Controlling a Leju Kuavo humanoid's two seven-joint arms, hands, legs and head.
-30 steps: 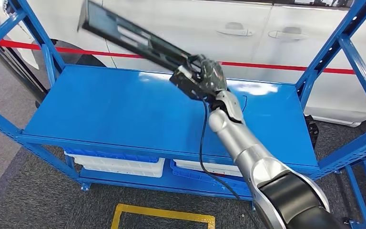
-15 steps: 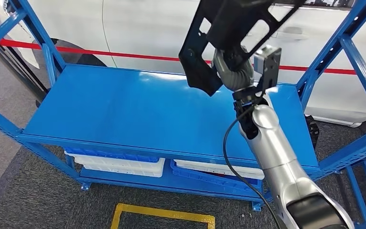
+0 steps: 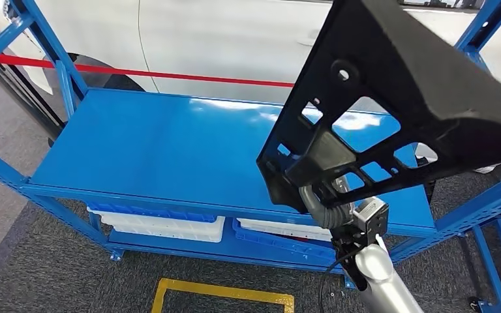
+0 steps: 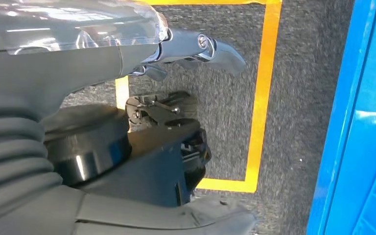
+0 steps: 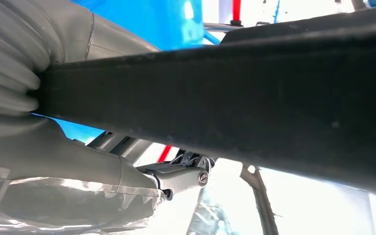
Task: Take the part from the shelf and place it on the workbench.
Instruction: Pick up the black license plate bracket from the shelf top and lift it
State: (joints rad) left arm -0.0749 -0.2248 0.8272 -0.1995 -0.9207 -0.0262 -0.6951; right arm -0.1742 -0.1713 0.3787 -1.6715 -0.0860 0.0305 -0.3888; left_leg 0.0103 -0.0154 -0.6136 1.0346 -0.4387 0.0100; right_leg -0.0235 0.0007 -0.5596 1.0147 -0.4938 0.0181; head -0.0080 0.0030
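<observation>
The part (image 3: 391, 85) is a large black plastic bracket with several cut-outs. It hangs in the air close in front of the head camera, above the right half of the blue shelf top (image 3: 156, 150), touching nothing. My right hand (image 3: 323, 205) grips its lower end from beneath, with the fingers mostly hidden by the part. In the right wrist view the part (image 5: 225, 98) runs as a dark bar across my right hand (image 5: 78, 161). My left hand (image 4: 78, 58) hangs over the floor, holding nothing, thumb out.
A white car (image 3: 222, 32) and a red barrier belt stand behind the shelf. Blue uprights (image 3: 42, 39) frame both sides. White and blue bins (image 3: 163, 225) sit on the lower level. Yellow tape (image 3: 222, 293) marks a square on the grey carpet in front.
My right arm has drawn back from over the shelf and swung the part up towards the camera. The part now looms much larger; the hand sits lower in the picture.
</observation>
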